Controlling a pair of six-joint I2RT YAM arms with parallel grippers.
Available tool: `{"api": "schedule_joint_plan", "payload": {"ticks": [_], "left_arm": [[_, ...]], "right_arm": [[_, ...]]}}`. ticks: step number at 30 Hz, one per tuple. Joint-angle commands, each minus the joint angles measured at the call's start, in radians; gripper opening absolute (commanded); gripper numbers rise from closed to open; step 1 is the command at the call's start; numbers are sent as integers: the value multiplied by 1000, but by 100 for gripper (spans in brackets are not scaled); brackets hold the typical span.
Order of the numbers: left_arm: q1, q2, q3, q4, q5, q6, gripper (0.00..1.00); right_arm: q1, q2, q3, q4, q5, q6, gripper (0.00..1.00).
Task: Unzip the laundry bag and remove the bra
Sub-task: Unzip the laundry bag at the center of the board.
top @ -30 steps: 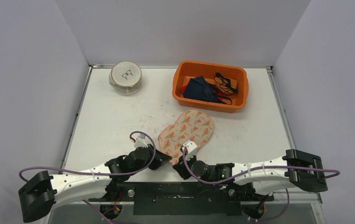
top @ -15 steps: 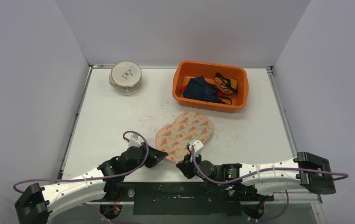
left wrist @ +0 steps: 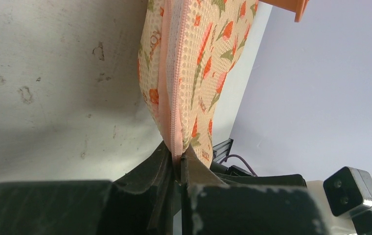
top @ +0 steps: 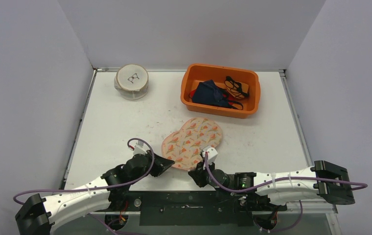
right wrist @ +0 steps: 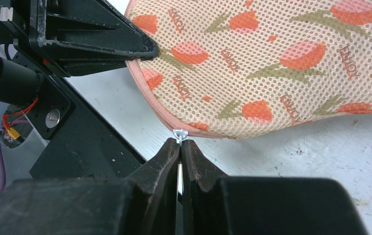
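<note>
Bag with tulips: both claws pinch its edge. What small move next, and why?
Probably the right claw should drag the white zip pull along the seam, away from the left claw: it grips the pull, the left claw pins the bag edge, the zip looks closed.

Place: we take this for a robotics lab test cell, not a home or a shop.
Enclosure: plain pale panels (top: pixel 189 29) close in the counter (top: pixel 115 122) on its left, right and far sides.
Counter: white, scuffed and stained, with a metal rail (top: pixel 80 127) along its left edge.
Machinery: the left arm (top: pixel 76 195) and right arm (top: pixel 287 177), both white and black, sit on a black base plate (top: pixel 184 201) at the near edge, with purple cable (top: pixel 139 139) looped along them.
Props: we see a few staged things, namely an orange bin (top: pixel 220 67) of garments at the far side, a round mesh pouch (top: pixel 132 82) at far left and a flowered laundry bag (top: pixel 194 137) nearer the arms.
Wiring: our right wrist view shows exposed red wires (right wrist: pixel 20 110) and a yellow connector (right wrist: pixel 11 133) beside the base.
</note>
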Motion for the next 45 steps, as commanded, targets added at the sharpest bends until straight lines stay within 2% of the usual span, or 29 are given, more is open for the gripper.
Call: {"api": "schedule_joint_plan", "payload": {"ticks": [1,12,35,37,38,41,43,45], "left_arm": [[20,-4,-16,-22,-82,11,0],[20,-18,-30,-22,-76,8,0],[20,-6,-47,5,-67,0,0],[19,2,-49,44,-65,-1,0],[18,8,-51,51,-65,-1,0],[19,20,-62,72,-64,-8,0],[21,25,-68,89,-64,-14,0],[18,25,-68,95,-67,-16,0]], "right_arm": [[9,-20,-12,-31,49,30,5],[8,-29,-38,-67,106,78,5],[6,-20,-48,-65,105,95,5],[8,-26,-45,-64,97,94,7],[8,-30,-43,-60,89,91,15],[9,-44,-36,-50,47,77,55],[9,-54,-27,-56,33,86,70],[9,-67,-20,-66,29,109,79]]}}
